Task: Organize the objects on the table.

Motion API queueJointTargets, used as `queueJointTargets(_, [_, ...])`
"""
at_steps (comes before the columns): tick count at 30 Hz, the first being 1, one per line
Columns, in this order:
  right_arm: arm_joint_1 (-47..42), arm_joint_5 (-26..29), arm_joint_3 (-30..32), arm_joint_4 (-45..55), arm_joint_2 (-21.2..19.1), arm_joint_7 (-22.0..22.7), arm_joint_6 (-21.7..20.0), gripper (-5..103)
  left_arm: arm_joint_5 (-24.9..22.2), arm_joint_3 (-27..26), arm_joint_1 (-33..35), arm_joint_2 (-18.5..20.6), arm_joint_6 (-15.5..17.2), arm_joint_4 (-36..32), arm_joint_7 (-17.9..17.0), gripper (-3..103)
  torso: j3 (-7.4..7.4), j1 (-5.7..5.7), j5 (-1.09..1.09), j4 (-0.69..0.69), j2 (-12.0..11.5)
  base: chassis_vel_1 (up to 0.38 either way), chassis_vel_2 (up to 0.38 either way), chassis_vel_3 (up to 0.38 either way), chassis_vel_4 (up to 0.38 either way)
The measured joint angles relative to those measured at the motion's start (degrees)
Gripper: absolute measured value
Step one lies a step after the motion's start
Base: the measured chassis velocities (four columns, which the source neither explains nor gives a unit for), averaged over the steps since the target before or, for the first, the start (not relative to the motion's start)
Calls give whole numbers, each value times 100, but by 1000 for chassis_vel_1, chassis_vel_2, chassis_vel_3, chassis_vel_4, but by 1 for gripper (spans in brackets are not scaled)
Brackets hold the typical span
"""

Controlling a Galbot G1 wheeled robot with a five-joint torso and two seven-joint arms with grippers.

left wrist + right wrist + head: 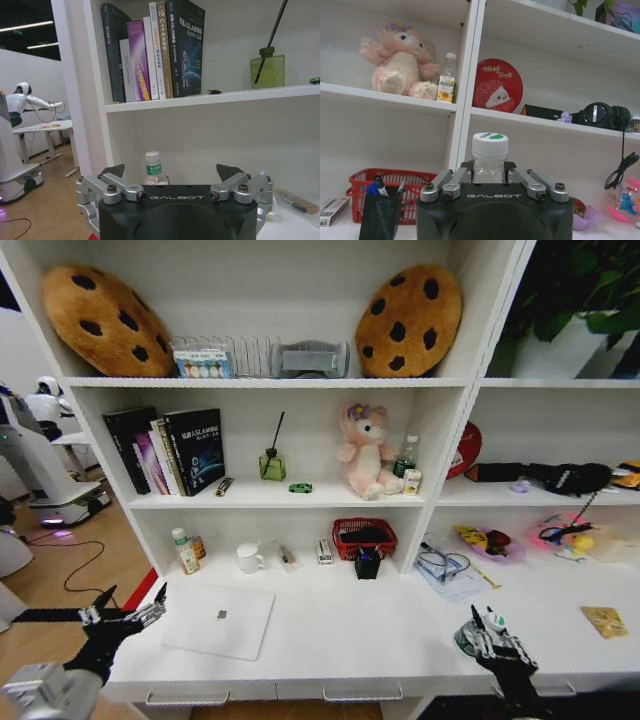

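Observation:
A thin silver laptop lies shut on the white table, towards its left. My left gripper hovers open just off the table's left end, beside the laptop. A green-labelled clear bottle stands at the back left, beyond that gripper. My right gripper is at the front right, shut on a clear bottle with a white cap. A tiny green toy car sits on the shelf above.
A white mug, a red mesh basket and a black pen holder stand along the back of the table. Glasses and papers lie to the right. Books and a pink plush fill the shelf.

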Motion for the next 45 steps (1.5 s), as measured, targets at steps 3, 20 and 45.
queueJointTargets(3, [45,12,4,16,-6,-1,7,26,0,0,0,0,0,0,0,100,1,2,-1,0,-1,28,-28,-50,47])
queueJointTargets(20, [201,60,-154,-161,-61,-2,-205,26,0,0,0,0,0,0,0,100,-2,-6,0,-2,2,202,-176,-213,160])
queueJointTargets(45, [-68,194,-137,-822,76,-412,577,26,0,1,0,0,0,0,1,100,-1,-1,0,-1,0,-137,-151,137,156])
